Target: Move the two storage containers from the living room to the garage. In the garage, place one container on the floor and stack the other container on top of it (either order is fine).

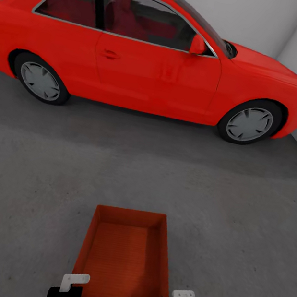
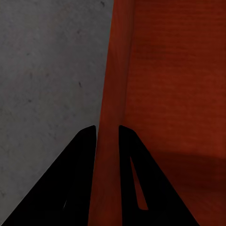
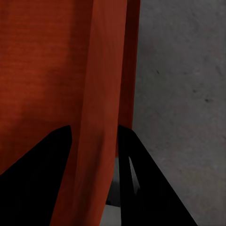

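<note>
An orange-red storage container [image 1: 123, 266], thin-walled with a ribbed base, is held at 6 o'clock over rough grey concrete floor [image 1: 41, 173]. Its left rim is pinched by the left tool [image 2: 107, 136], its right rim by the right tool [image 3: 94, 134]. Open floor is seen up to the glossy red car [image 1: 150, 56] at 12 o'clock.

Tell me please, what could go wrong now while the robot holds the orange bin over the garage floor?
1. Each gripper, left and right, pinches only a thin side wall of the storage container, so it could slip or tilt, perhaps dropping.
2. Whether it already rests on the concrete floor is unclear; releasing early might let it fall.
3. The red car stands ahead; driving forward risks contact.
</note>
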{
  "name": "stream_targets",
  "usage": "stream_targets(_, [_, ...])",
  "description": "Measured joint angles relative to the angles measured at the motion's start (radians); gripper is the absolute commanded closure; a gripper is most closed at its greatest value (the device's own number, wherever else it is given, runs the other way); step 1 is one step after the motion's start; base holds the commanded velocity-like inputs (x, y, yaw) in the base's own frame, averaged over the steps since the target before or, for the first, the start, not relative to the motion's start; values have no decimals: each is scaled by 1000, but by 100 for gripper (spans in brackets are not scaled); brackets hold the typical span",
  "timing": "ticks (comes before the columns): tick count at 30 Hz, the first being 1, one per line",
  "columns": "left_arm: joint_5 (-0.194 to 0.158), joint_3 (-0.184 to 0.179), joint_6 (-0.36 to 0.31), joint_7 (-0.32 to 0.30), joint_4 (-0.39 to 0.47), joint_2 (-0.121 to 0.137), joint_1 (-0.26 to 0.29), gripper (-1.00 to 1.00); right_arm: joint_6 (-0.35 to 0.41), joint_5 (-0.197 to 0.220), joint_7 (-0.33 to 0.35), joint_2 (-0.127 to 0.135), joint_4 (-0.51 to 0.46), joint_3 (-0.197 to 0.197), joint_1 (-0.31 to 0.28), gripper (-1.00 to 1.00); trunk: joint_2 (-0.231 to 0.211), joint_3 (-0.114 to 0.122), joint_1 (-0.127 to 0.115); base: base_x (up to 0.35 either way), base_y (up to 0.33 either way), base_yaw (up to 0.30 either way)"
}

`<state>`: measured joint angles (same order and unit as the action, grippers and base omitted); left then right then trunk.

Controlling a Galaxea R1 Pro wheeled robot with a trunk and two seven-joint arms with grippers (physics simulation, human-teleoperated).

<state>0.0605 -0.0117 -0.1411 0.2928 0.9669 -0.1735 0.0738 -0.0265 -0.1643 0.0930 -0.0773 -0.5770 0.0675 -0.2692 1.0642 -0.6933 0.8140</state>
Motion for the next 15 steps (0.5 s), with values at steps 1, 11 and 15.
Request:
stream_targets(1, [0,0,1,0,-1,0,0,100,0,0,0,0,0,0,0,100,7,-3,4,0,0,0])
stream_targets(11, [0,0,1,0,0,0,0,100,-1,0,0,0,0,0,0,100,77,-34,42,0,0,0])
stream_targets(15, [0,0,0,0,0,0,0,100,0,0,0,0,0,0,0,100,105,-47,58,0,0,0])
